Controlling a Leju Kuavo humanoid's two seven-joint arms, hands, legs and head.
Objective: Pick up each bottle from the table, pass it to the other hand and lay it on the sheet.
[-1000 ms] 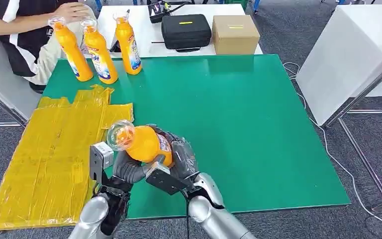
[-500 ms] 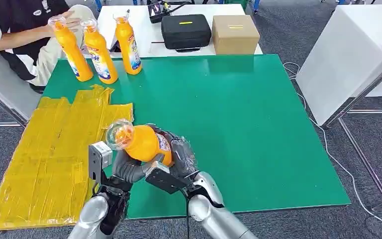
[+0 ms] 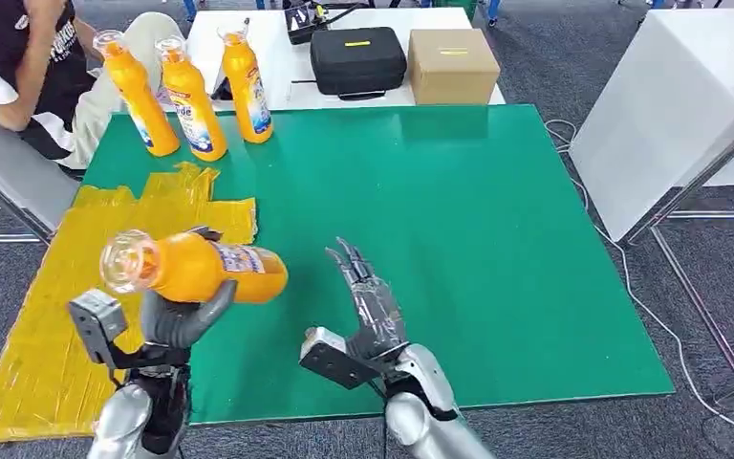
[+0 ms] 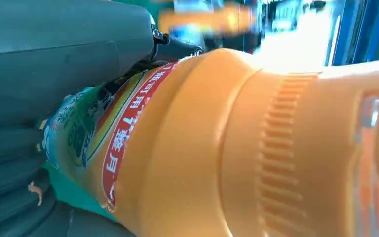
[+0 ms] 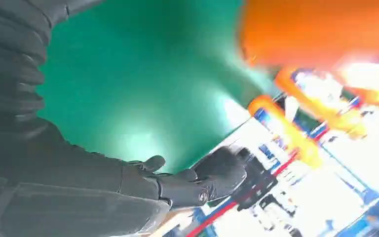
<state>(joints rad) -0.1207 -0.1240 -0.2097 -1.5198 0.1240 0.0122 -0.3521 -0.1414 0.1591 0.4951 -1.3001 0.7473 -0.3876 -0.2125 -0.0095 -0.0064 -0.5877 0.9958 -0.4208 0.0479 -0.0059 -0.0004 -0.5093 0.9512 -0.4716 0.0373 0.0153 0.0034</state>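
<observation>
The yellow sheet [image 3: 96, 306] spreads on the table [image 3: 459, 239] directly below and outward of the left hand [image 3: 180, 316], which grips the bottle [image 3: 196, 270] sideways, long axis level, cap outward. The right hand [image 3: 368, 306] hangs beside it, fingers spread, empty.

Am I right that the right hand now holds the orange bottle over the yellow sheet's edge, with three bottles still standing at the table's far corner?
Not quite: the left hand holds the orange bottle, as the head view shows; the right hand is empty, fingers apart. The rest stands.
</observation>
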